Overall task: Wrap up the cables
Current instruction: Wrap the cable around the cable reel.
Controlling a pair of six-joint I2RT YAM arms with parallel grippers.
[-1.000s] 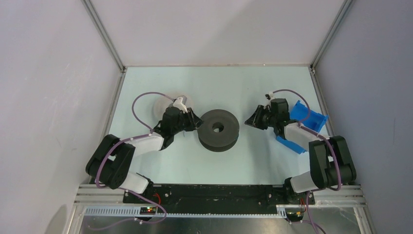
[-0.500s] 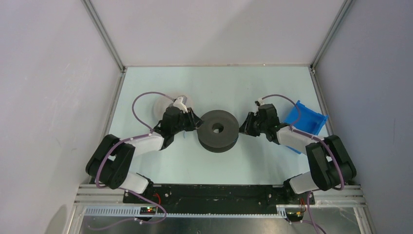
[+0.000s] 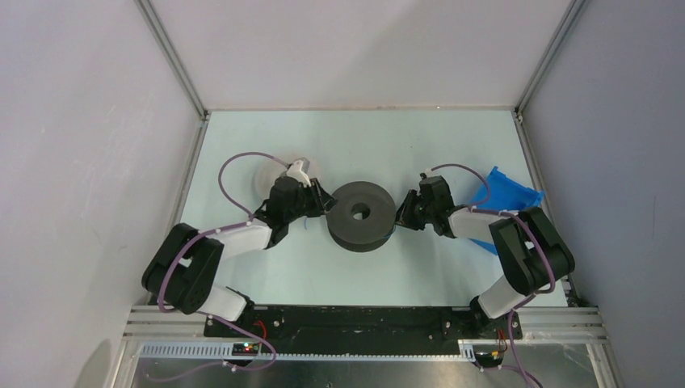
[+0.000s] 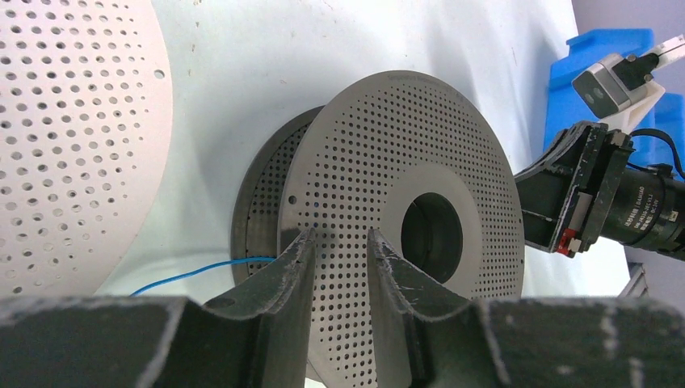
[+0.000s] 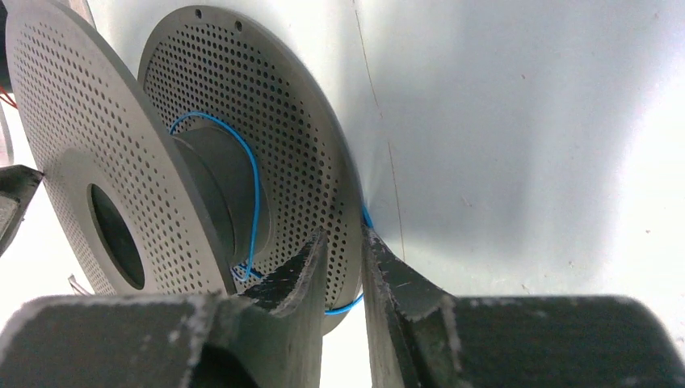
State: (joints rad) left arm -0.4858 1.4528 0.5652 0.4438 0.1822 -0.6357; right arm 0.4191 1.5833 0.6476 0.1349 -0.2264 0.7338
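Note:
The blue cable (image 4: pixel 202 271) is a thin wire. It runs in from the left and goes behind my left finger into the gap between the flanges of the dark grey spool (image 3: pixel 361 217). In the right wrist view the cable (image 5: pixel 255 186) loops round the spool's core (image 5: pixel 218 174) and passes under the flange rim between my fingers. My left gripper (image 3: pixel 329 204) is at the spool's left rim, jaws narrow, both above the upper flange (image 4: pixel 388 162). My right gripper (image 3: pixel 401 213) is part open at the right rim (image 5: pixel 343 242). The reddish cable is not in view.
A white perforated spool (image 3: pixel 265 174) lies behind my left wrist, close on the left in the left wrist view (image 4: pixel 73 121). A blue bin (image 3: pixel 509 192) sits at the right, behind my right arm. Metal frame rails border the table.
My right gripper has moved down and a little left at the grey spool's right rim. The left gripper and the spool have stayed in place.

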